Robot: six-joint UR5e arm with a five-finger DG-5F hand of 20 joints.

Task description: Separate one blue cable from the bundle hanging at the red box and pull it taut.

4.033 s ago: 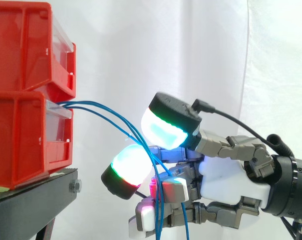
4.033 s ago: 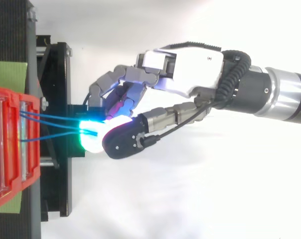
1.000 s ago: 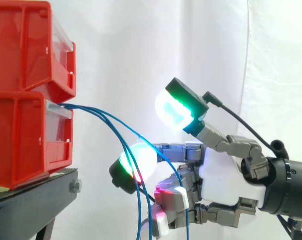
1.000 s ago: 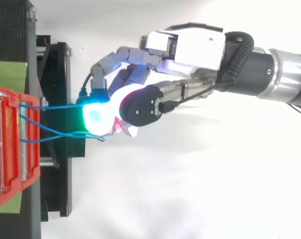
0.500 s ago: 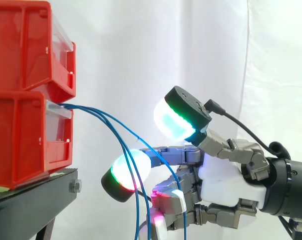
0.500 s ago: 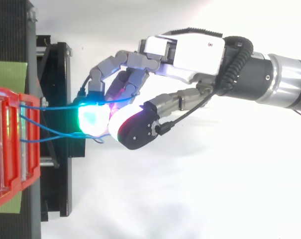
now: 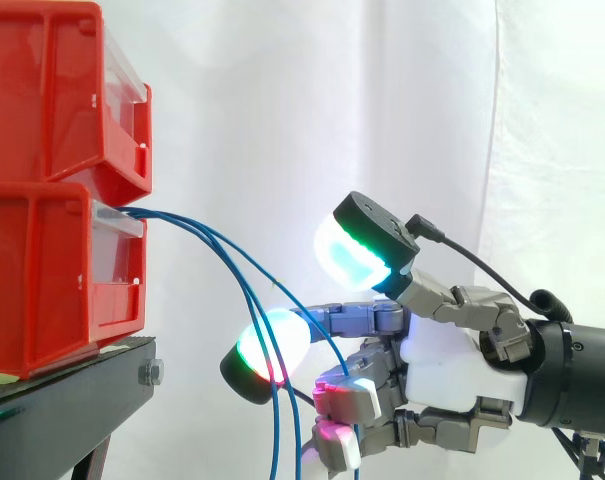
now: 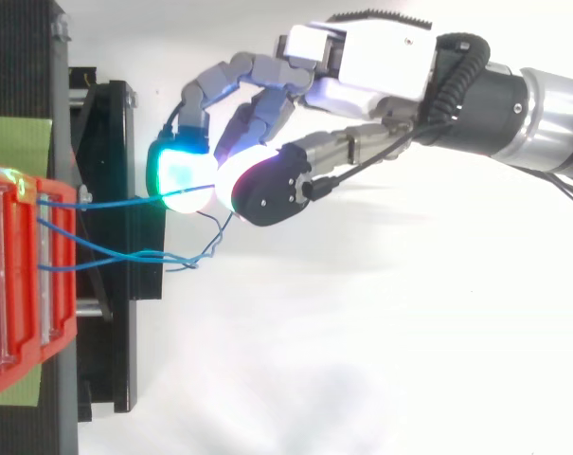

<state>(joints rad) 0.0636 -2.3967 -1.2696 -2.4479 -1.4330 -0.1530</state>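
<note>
Currently the robot hand (image 7: 450, 372) is part open: its thumb pad (image 7: 360, 252) is raised well clear of the outstretched finger pad (image 7: 272, 345), and the lower fingers are curled. One blue cable (image 8: 116, 199) lies across that outstretched finger and runs fairly straight to the lower red box (image 7: 42, 280). The other cables (image 8: 125, 256) sag beside the black stand (image 7: 72, 400).

One blue cable (image 8: 125, 198) runs from the red box (image 8: 64, 313) to the hand (image 8: 381, 59).
</note>
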